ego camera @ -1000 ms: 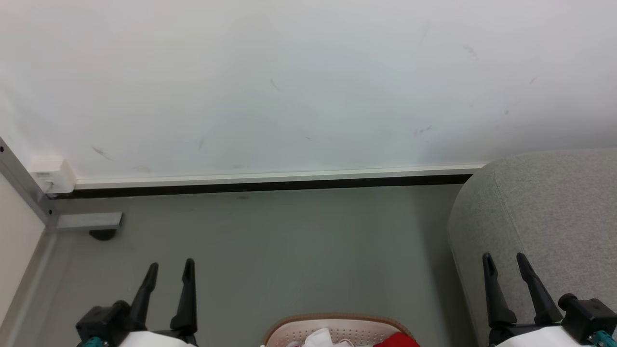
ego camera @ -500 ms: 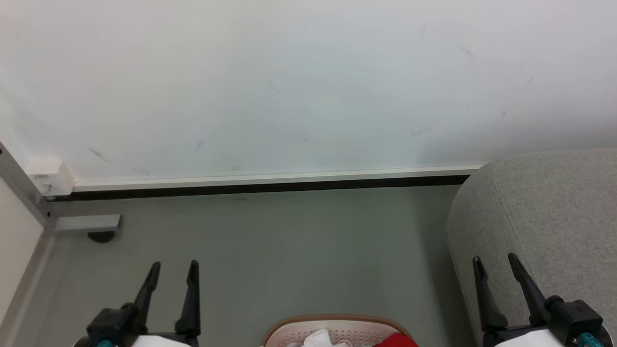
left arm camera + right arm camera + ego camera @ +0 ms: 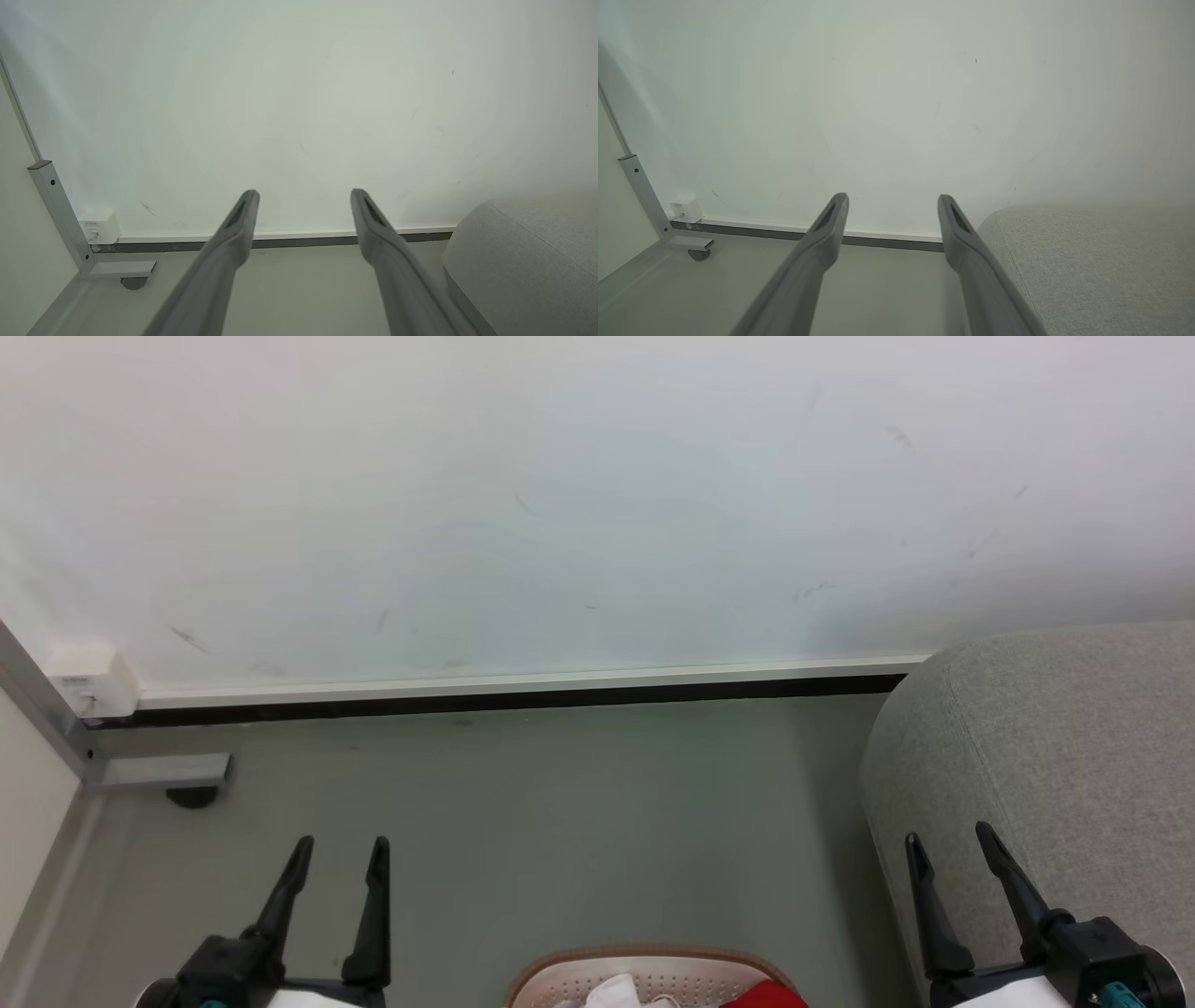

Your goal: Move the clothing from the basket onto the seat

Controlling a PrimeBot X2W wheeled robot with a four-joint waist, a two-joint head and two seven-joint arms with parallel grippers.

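Evidently nothing's lifted yet: both pairs of jaws gape empty, flanking the basket [image 3: 644,954]. The clothing [image 3: 770,997] lies inside, the seat [image 3: 1074,737] close on the robot's right.

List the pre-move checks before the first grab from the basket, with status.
1. Left jaws apart, nothing between them: ok.
2. Right jaws apart, nothing between them: ok.
3. Clothing in the basket: ok, red and white fabric lies inside the rim.
4. Whole basket in head view for aiming: not ok, its far rim sits at the bottom edge and the rest is cut off.
5. Seat close on the robot's right: ok, its rounded end is beside the right jaws.
6. Seat top free for the drop: cannot tell, most of it is out of frame.
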